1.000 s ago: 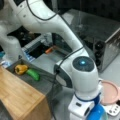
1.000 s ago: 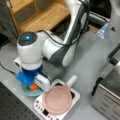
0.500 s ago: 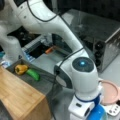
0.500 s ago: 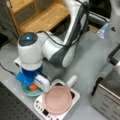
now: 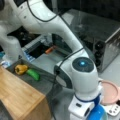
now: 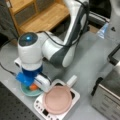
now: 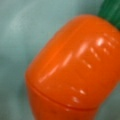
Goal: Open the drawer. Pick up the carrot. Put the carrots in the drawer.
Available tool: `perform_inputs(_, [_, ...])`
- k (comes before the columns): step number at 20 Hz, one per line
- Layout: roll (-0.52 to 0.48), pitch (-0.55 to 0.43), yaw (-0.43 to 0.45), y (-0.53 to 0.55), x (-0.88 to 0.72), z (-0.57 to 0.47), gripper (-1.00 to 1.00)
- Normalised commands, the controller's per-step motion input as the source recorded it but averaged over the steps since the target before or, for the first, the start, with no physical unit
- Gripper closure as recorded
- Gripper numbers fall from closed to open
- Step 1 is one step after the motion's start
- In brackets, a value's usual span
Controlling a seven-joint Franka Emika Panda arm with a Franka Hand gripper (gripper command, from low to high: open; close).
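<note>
The carrot [image 7: 75, 70], bright orange with a green top, fills the wrist view and lies on the pale teal inside of a light-blue bowl [image 6: 27, 92]. In a front view the carrot [image 6: 33, 87] shows as a small orange spot in that bowl. My gripper [image 6: 32, 84] is lowered straight into the bowl right over the carrot, and the wrist hides its fingers. The dark-grey drawer [image 5: 46, 83] stands pulled out from the wooden-topped cabinet [image 5: 17, 95], far from the gripper, with a yellow lumpy vegetable [image 5: 21, 69] and a green vegetable [image 5: 33, 74] in it.
A pink plate [image 6: 58, 100] rests on a white flat device [image 6: 40, 108] right beside the bowl. The silver toaster oven [image 5: 100, 37] stands behind the arm, and its corner [image 6: 110, 92] shows in a front view. The arm's elbow arches over the drawer side.
</note>
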Motion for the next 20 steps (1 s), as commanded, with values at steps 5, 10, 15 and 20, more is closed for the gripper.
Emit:
perform_inputs(5, [0.135, 0.051, -0.102, 0.03, 0.17, -0.07, 1.00])
perform_inputs(10, [0.136, 0.033, -0.100, -0.01, 0.15, 0.02, 1.00])
perform_inputs(15, [0.138, 0.031, -0.102, -0.02, 0.12, 0.02, 1.00])
perform_inputs(20, [0.138, 0.025, -0.110, -0.02, 0.10, 0.02, 1.00])
